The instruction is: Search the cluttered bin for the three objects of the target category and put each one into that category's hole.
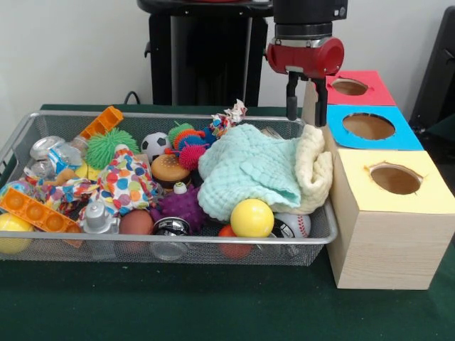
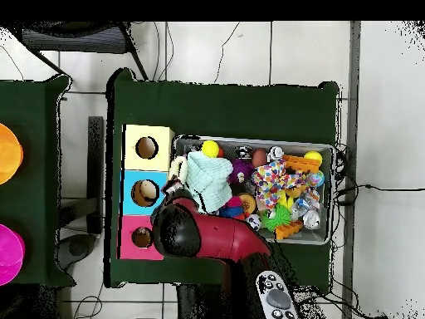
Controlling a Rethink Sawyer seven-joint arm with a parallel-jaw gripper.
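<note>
Gripper [image 1: 306,106] hangs over bin [image 1: 43,124] right end, fingers spread, holding nothing, just above cream cloth [image 1: 315,167] draped on the rim beside mint cloth [image 1: 245,170]. Cloths look light, limp, easy to snag; pinch a raised fold. Overhead view shows all three holes, but the arm hides the gripper; only front view shows the fingers.

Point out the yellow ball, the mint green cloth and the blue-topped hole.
yellow ball [image 1: 252,217], front view, centre of the ball.
mint green cloth [image 1: 245,169], front view, middle of its top fold.
blue-topped hole [image 1: 368,126], front view, inside the opening.
</note>
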